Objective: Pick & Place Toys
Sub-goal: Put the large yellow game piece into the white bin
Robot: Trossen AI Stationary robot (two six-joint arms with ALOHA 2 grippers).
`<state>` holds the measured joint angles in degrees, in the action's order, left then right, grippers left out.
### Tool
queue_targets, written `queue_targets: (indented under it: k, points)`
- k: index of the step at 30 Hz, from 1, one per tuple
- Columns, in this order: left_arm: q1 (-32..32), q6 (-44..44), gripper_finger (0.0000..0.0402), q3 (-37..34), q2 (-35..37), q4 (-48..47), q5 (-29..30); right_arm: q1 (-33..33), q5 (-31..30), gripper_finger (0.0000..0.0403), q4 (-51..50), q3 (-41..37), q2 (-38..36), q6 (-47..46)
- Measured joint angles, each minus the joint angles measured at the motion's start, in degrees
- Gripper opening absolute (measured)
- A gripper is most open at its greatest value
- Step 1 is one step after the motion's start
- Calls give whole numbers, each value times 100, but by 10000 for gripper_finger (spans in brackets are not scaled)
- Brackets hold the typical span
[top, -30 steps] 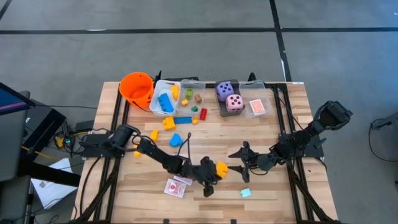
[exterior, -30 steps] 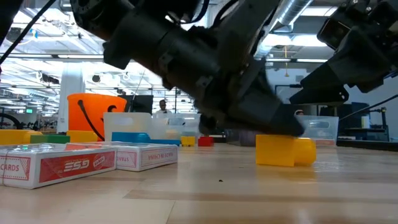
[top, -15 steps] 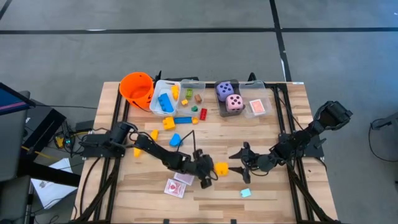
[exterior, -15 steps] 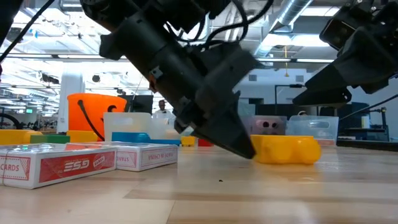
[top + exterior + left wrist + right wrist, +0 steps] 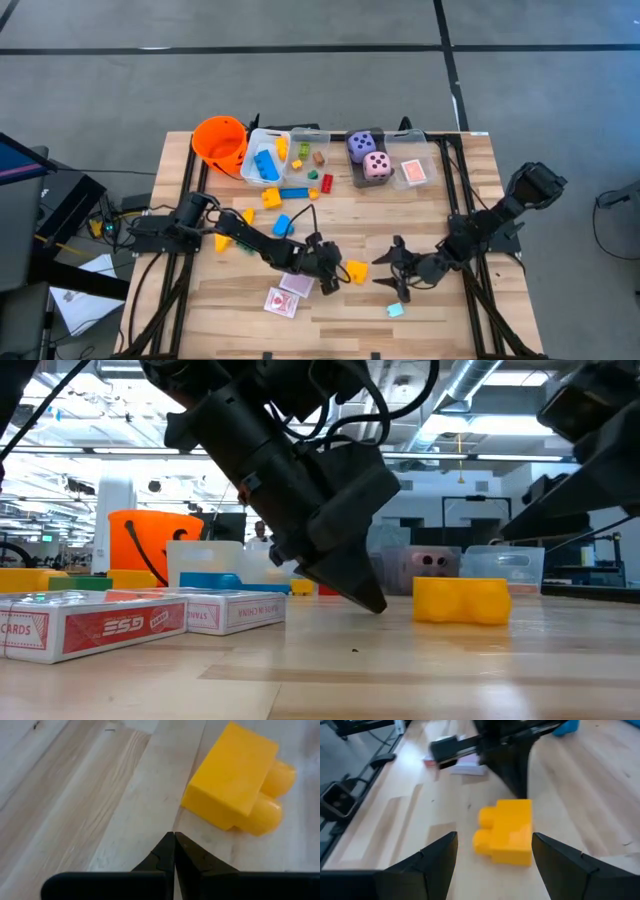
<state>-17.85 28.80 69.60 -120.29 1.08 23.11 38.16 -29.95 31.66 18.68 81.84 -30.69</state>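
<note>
The yellow block point(image 5: 356, 271) lies free between the shut left pincer point(image 5: 331, 284) and the part-open right pincer point(image 5: 389, 279).

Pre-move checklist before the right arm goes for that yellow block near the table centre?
1. Yellow block lying free on the table: ok.
2. Right gripper open: ok.
3. Block lined up between the right fingers: ok.
4. Left gripper shut, holding nothing: ok.
5. Left gripper out of the approach path: not ok, its tip sits right beside the block.
6. Gap between left tip and block: small, not touching.
</note>
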Motion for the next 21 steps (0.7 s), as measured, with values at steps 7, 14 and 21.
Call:
queue_targets:
  k: [7,14,21]
  points:
    - [-2,0,3,2,0,-90,2,233,-288,249,-185,0,0,-207]
    - [-9,0,1,2,0,-94,-61,128,-644,249,-264,0,0,-291]
    - [-9,-172,3,4,0,-96,-68,45,-319,250,-317,0,0,-660]
